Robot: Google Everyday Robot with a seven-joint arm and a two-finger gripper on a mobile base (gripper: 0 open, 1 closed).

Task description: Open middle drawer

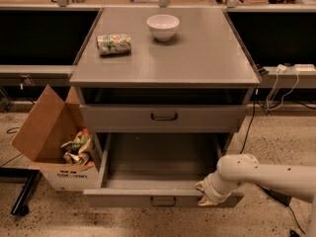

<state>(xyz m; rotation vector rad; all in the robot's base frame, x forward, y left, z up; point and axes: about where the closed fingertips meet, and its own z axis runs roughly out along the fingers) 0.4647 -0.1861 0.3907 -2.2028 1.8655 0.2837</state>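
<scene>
In the one camera view I am looking down at the wide, shallow grey metal middle drawer [123,198]. It is sitting pulled far out from the grey cabinet [197,58], under the other grey drawer [118,118], which is looking shut. The pale gripper [205,195] on the white arm [269,174] is resting at the open drawer's front edge, to the right of the small dark loop handle [163,201]. It is looking closed on that edge. I am thinking the job is looking nearly done, so I am worrying about pulling too much. More pulling could be dragging the drawer off its rails. Pulling from the right side, not the middle, could be twisting it and making it stick. The drawer's left corner is sitting just beside the brown cardboard box [39,127], so a crooked pull could be bumping it.
</scene>
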